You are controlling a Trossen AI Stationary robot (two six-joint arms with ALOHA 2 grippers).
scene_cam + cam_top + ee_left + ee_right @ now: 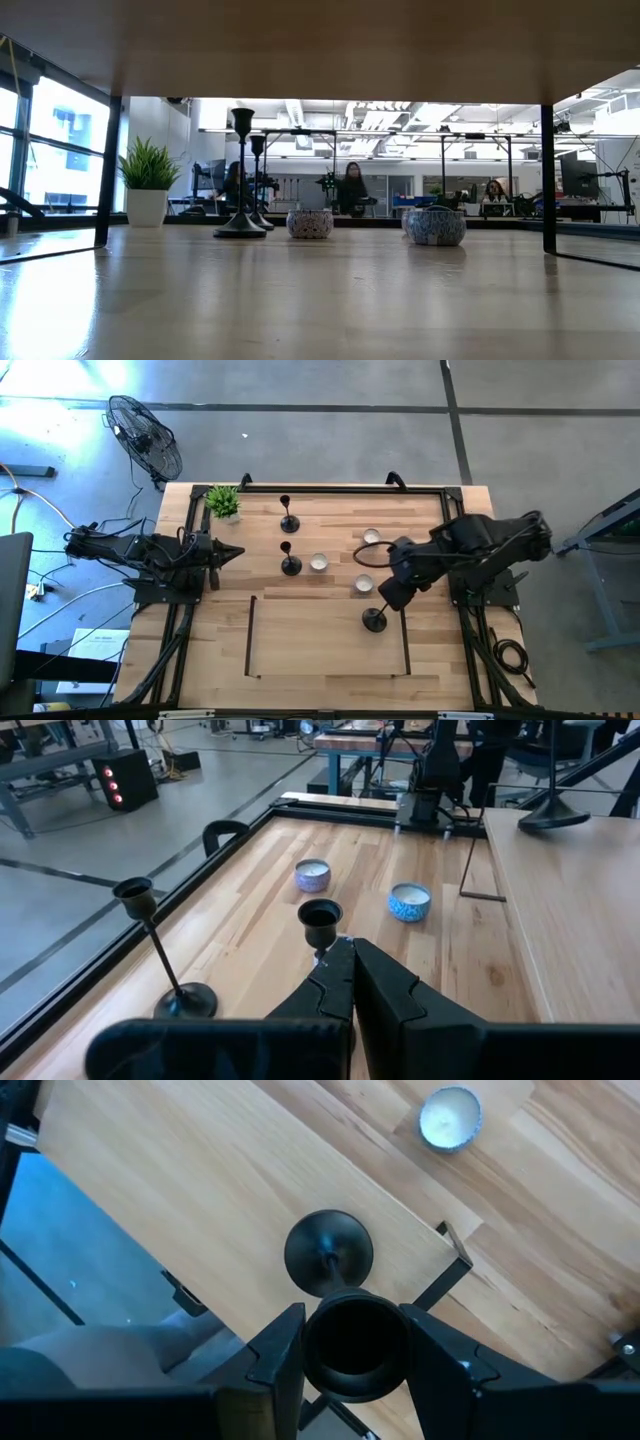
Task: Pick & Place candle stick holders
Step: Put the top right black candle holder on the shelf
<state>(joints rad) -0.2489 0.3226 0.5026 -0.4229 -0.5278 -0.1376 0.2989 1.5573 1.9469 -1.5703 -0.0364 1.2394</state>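
At the left edge of the worktop (330,635) the left gripper (236,553) waits with its fingers clenched on nothing, pointing across the boards. Near it stands the potted plant (223,502), then two candle stick holders, the far holder (289,522) and the middle holder (290,564), both upright and untouched, with three small candle cups (319,562) just to their right. Further right, the right gripper (353,1342) has its fingers grasping the cup top of the third holder (374,619), whose round base sits inside the dark frame outline (249,637). To finish this placement well, I would keep the stem vertical, confirm the base rests flat, release gently, then lift straight up so nothing tips.
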